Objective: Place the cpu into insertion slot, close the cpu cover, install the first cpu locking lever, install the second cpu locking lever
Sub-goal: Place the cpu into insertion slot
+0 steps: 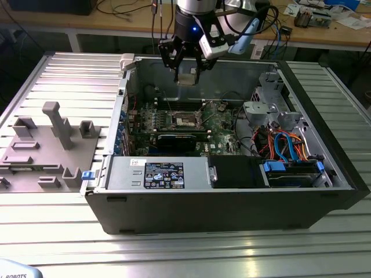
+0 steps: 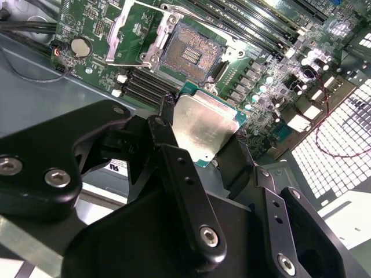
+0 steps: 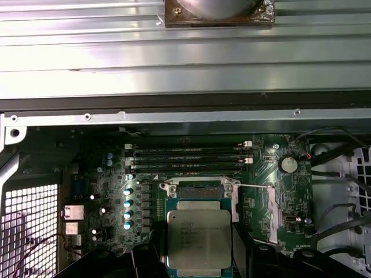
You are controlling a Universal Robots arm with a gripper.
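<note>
Fingers (image 2: pixel 177 168) up close: two black, hard-edged metal bars with bolts. The gripper (image 1: pixel 186 72) is clenched on the cpu (image 2: pixel 203 130), pinching the thin square chip by opposite edges. Its top is dull brushed silver and its rim is green board. It hangs in the air well above the insertion slot (image 2: pixel 191 55), touching nothing else.

That hold looks slim to me. Smooth metal on a narrow edge could slip, and a drop from up there would land on the slot's fine contacts.

The slot itself is a dark gridded square inside a bright steel rim. If the chip comes down tilted or turned, I reckon the contacts bend.

Just beside the slot, the cpu cover (image 2: pixel 136 32) lies swung open. It's a thin shiny frame, and a finger could snag on it.

Around the slot spreads the green motherboard (image 2: pixel 87 17), knobbly with small parts. Beyond the slot run the long black memory slots (image 2: pixel 261 20), and past those is the grey sheet-metal case (image 1: pixel 220 202).
</note>
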